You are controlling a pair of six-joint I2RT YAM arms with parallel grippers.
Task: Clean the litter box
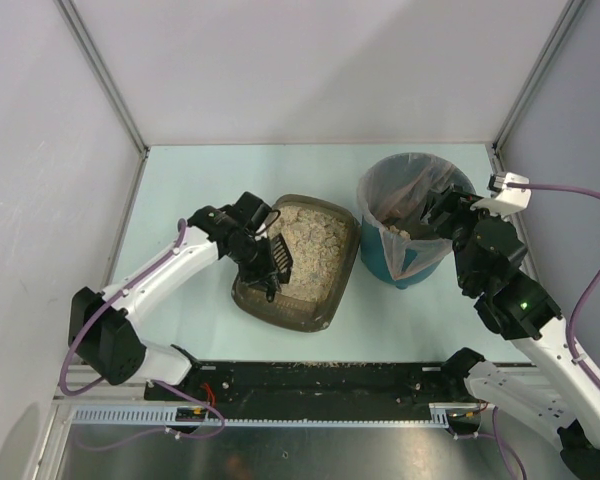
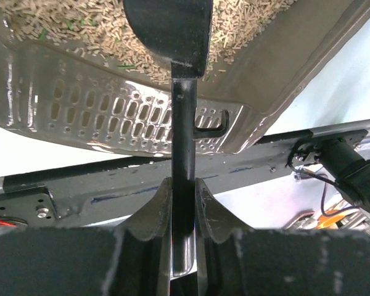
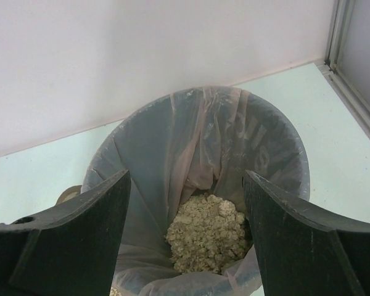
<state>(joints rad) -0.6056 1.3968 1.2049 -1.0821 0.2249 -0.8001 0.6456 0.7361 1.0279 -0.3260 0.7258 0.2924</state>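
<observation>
The dark brown litter box with beige litter sits mid-table; its slotted near wall shows in the left wrist view. My left gripper is shut on the handle of the black slotted scoop, whose head hangs over the box's left side. In the left wrist view the gripper clamps the scoop handle above the litter. My right gripper is open and empty, hovering over the near rim of the teal bin. In the right wrist view the gripper frames the bag-lined bin, which holds clumped litter.
White walls close in the pale table on the left, back and right. A black rail runs along the near edge, also seen in the left wrist view. The bin stands right beside the litter box.
</observation>
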